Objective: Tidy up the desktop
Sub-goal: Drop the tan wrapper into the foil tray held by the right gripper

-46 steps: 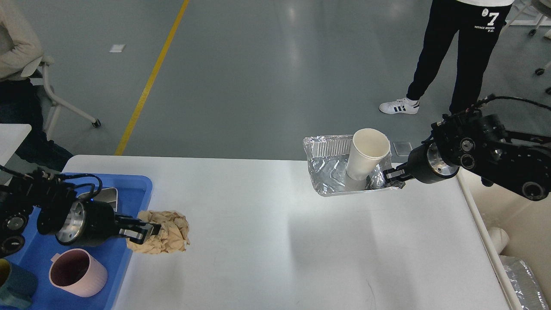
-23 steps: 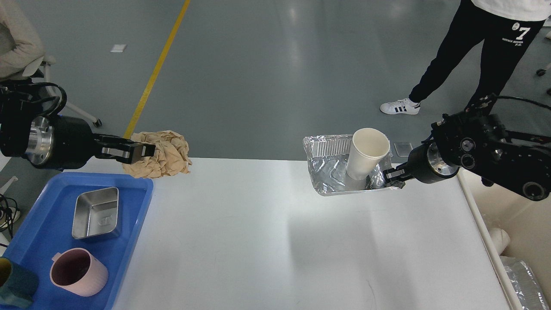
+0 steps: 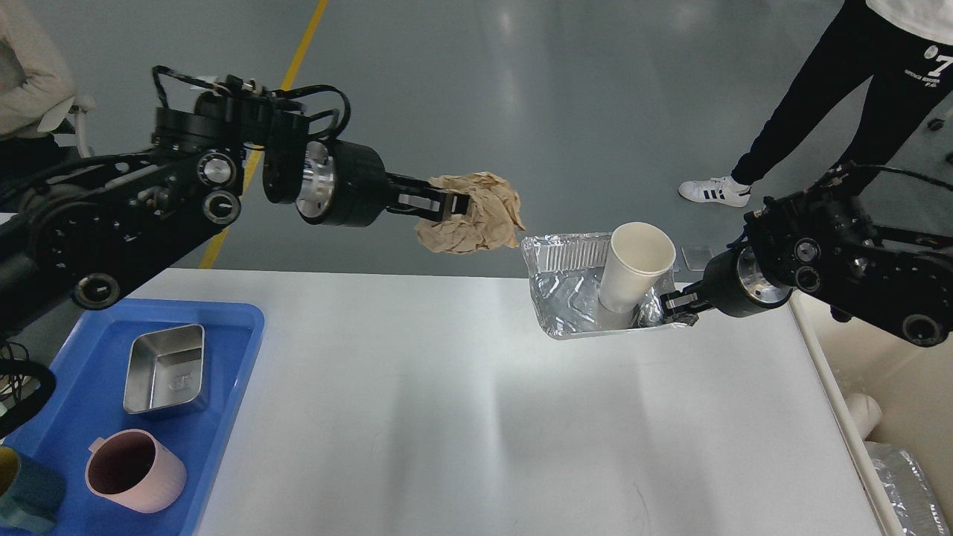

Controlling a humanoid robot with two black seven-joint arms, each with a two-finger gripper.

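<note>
The big white desktop (image 3: 461, 417) lies right under us, wide and mostly bare. At its left side sits a blue tray (image 3: 223, 439) with a metal box (image 3: 165, 368) and a pink cup (image 3: 134, 470) in it. At the far right side, we hold up a shiny foil tray (image 3: 569, 298) with a white paper cup (image 3: 634, 266) leaning in it. We think the job now is to bring the crumpled brown paper (image 3: 470, 222) over the foil tray and drop it in. To do that well, we should keep the foil tray steady and let go only when the paper is right above it. Our left gripper (image 3: 441, 205) is squeezed tight on the paper. Our right gripper (image 3: 679, 307) pinches the tray's near right corner.
</note>
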